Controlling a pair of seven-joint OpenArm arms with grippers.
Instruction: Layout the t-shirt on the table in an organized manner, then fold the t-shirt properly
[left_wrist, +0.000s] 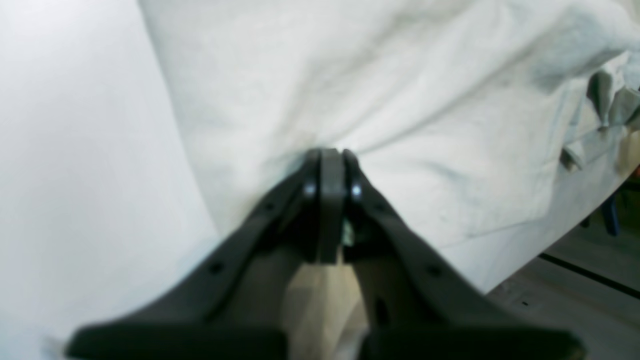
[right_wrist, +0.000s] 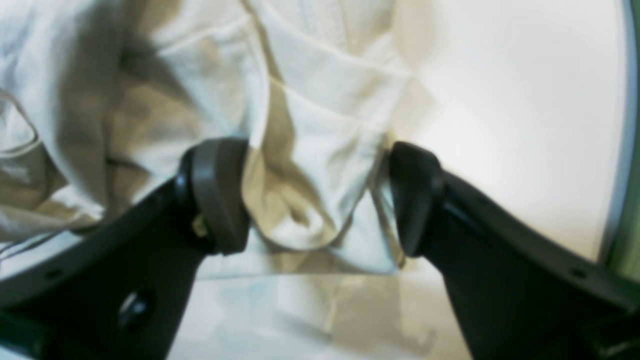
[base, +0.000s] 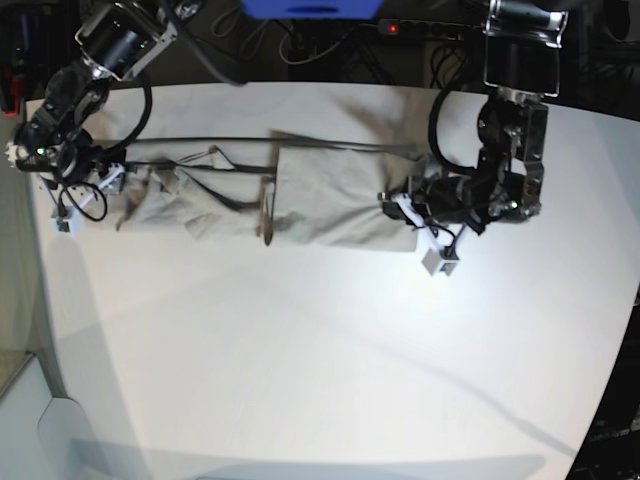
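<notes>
The light grey-beige t-shirt lies stretched in a long rumpled band across the far part of the white table. My left gripper is at the shirt's right end in the base view. In the left wrist view this gripper is shut on a pinch of the t-shirt, and creases run out from its tips. My right gripper is at the other end. There it stands open, with a bunched fold of the t-shirt between its fingers.
Cables, a power strip and a blue object lie beyond the table's far edge. Small cameras are fixed to both wrists. The table edge and grey floor show close to the left gripper. Bare table lies beside the right gripper.
</notes>
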